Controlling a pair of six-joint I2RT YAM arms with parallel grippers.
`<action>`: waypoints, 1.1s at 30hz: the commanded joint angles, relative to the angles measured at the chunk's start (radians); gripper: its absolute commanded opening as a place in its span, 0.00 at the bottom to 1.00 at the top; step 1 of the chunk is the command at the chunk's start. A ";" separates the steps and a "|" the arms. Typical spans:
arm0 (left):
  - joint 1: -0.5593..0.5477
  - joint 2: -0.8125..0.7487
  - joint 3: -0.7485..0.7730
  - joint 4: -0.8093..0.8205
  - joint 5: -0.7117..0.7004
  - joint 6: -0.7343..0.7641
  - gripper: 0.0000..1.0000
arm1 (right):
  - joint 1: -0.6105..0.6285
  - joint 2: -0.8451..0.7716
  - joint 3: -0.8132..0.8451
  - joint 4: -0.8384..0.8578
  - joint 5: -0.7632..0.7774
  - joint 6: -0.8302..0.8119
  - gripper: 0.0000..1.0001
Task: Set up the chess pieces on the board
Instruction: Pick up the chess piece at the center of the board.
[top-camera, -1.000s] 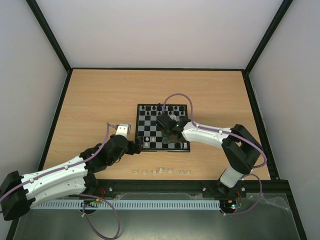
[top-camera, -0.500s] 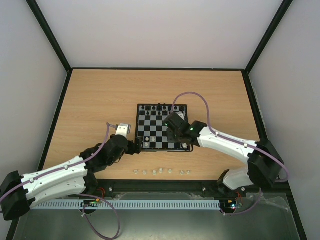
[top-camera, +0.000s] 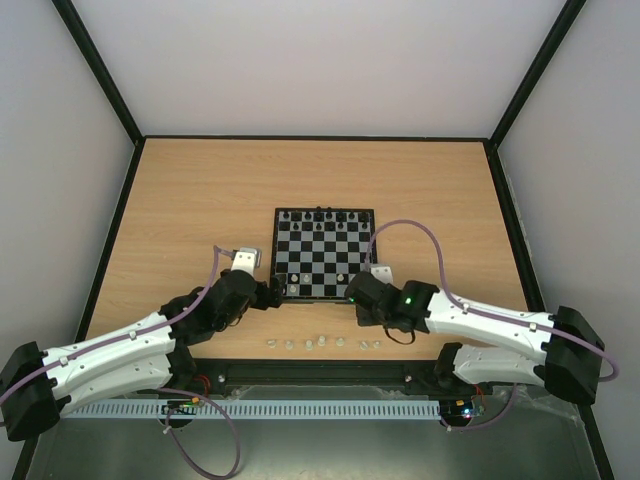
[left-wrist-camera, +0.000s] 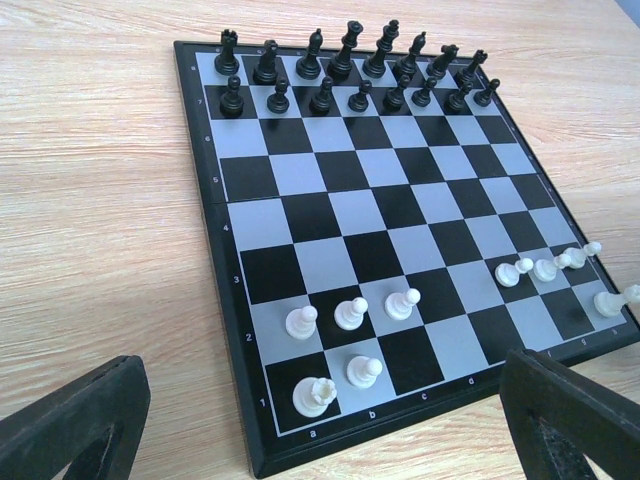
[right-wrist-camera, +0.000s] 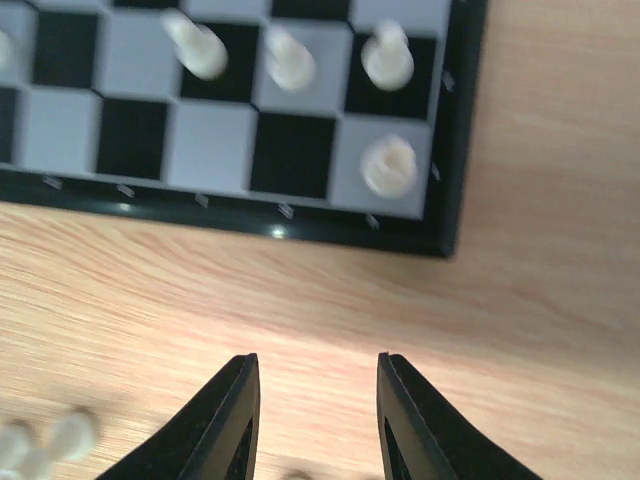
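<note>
My right claw (right-wrist-camera: 315, 365) hangs slightly spread and empty over the table (right-wrist-camera: 540, 300) just beside the board (right-wrist-camera: 455, 120), I think to fetch the loose chess pieces (top-camera: 315, 343) nearby.

The left arm lay stretched low and reached inward, the left end effector (left-wrist-camera: 320, 410) spread wide and empty. The right arm bent inward, the right end effector (right-wrist-camera: 317, 380) parted slightly, gripping nothing.
</note>
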 joint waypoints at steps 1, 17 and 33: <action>0.009 -0.004 -0.010 0.002 0.002 0.001 0.99 | 0.041 -0.043 -0.099 -0.057 -0.003 0.126 0.33; 0.015 -0.004 -0.011 0.001 0.001 0.002 0.99 | 0.193 -0.050 -0.216 -0.075 -0.036 0.285 0.33; 0.015 -0.022 -0.013 -0.007 0.002 0.001 0.99 | 0.246 -0.012 -0.214 -0.097 -0.026 0.350 0.19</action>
